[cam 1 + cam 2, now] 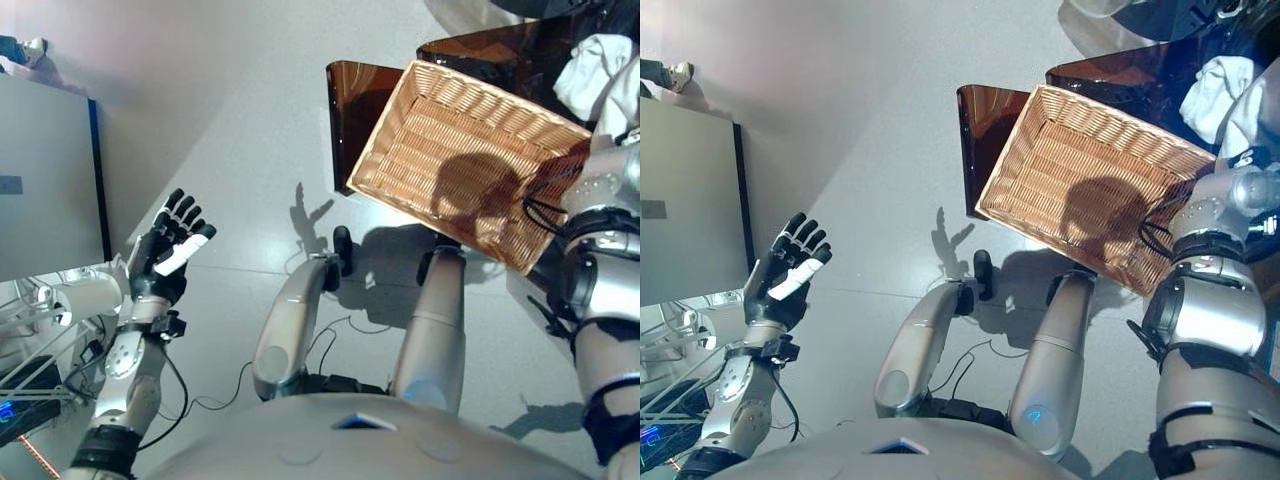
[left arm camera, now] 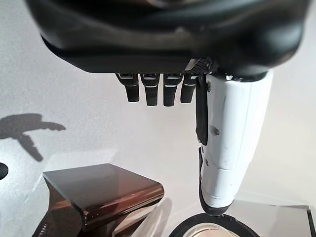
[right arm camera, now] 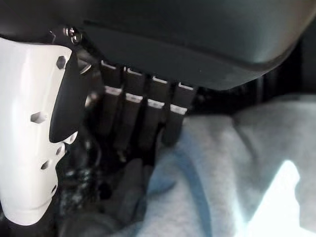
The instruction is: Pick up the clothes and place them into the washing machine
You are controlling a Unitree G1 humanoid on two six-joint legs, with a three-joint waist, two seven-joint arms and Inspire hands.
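Light grey floor carries a dark brown glossy table w/ a wicker basket resting on it, tilted, overhanging the near edge — no clothes inside. White cloth lies on the table surface beyond the basket. Grey appliance stands at left.

No readable text, label, number or sign on anything in view.

Silver-grey arms, dark fingers, white thumb covers.
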